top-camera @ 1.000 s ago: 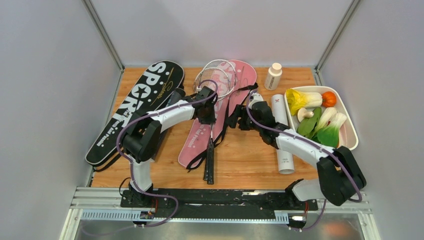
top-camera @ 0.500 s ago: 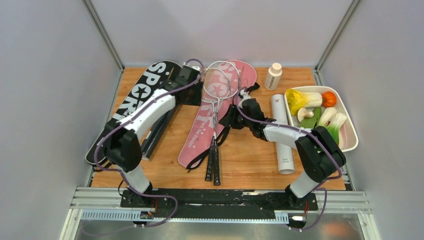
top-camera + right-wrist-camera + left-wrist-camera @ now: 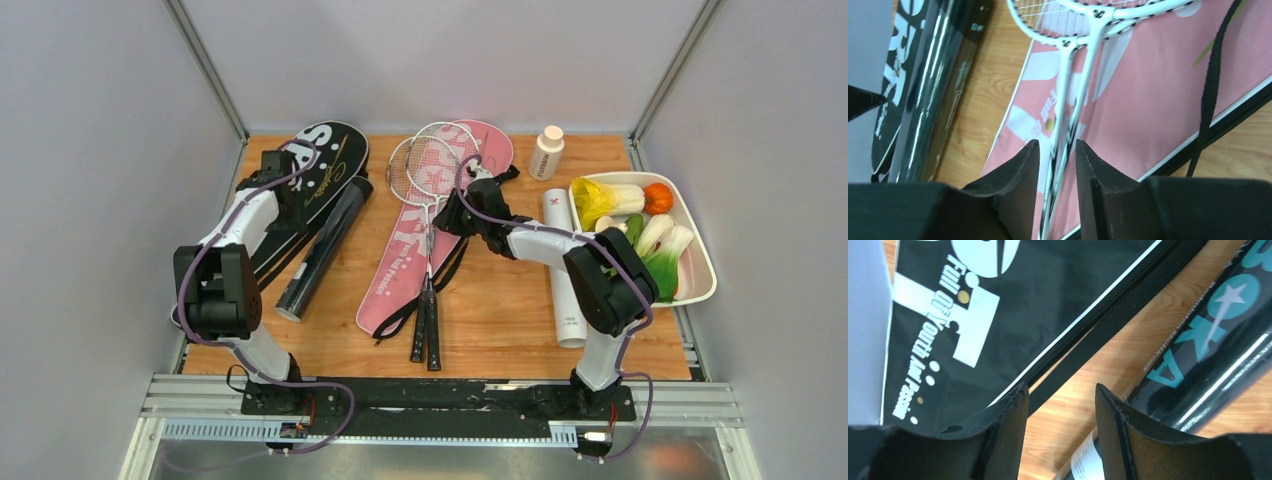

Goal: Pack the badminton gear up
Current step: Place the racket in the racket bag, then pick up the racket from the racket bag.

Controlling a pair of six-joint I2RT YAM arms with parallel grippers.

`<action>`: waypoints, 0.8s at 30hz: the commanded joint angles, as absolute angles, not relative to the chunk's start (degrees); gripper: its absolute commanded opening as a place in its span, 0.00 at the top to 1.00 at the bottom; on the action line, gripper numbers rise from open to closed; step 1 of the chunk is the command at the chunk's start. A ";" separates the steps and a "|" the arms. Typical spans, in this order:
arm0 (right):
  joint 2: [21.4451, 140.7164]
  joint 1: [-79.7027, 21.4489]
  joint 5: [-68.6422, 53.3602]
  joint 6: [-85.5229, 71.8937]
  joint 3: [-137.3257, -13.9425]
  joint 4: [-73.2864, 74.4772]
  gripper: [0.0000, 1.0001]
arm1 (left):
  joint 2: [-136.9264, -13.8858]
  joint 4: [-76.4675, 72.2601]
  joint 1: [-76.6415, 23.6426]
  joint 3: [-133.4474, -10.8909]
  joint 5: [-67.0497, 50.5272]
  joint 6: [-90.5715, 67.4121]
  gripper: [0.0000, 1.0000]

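Observation:
Two thin white rackets [image 3: 430, 235] lie side by side on the pink bag [image 3: 400, 270]. My right gripper [image 3: 455, 215] hovers at that bag's right edge by its black strap. In the right wrist view its jaws [image 3: 1057, 150] stand a narrow gap apart, and the racket shafts [image 3: 1083, 60] show through the gap, untouched. My left gripper [image 3: 275, 170] is over the black "SPORT" bag [image 3: 320, 160], open and empty. In the left wrist view, it [image 3: 1060, 405] sits above bare wood between the black bag [image 3: 1013, 300] and the black tube [image 3: 1208, 340]. The black tube [image 3: 322, 248] lies beside that bag.
A white tube [image 3: 565, 270] lies right of the pink bag. A small white bottle [image 3: 546, 152] stands at the back. The white tray [image 3: 700, 280] of toy vegetables fills the right side. Grey walls close in left, right and behind.
My left gripper opened, left a racket beside the other on the pink bag, and swung left to the black bag. My right gripper moved back and left, and its jaws narrowed.

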State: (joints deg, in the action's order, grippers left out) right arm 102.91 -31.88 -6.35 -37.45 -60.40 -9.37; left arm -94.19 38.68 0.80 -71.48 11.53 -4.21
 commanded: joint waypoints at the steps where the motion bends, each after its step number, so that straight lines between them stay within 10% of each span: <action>1: 107.20 -31.28 -3.13 -37.65 -63.63 -9.05 0.68 | -96.70 31.17 1.31 -69.50 8.76 1.87 0.41; 8: 113.51 -30.79 -8.36 -36.15 -67.16 -10.10 0.69 | -97.95 25.13 1.32 -62.49 15.35 5.15 0.38; 12: 114.14 -30.37 -9.99 -35.24 -67.82 -10.08 0.99 | -99.00 23.97 1.53 -62.93 20.51 7.47 0.37; 24: 104.04 -30.06 -7.71 -31.58 -66.45 -5.45 1.00 | -102.77 23.56 1.57 -62.47 26.50 12.33 0.41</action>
State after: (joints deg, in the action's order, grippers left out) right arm 109.73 -30.28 -8.16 -34.63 -66.61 -5.69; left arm -101.93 25.87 1.28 -62.50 22.31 9.41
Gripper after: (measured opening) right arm 0.018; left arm 0.607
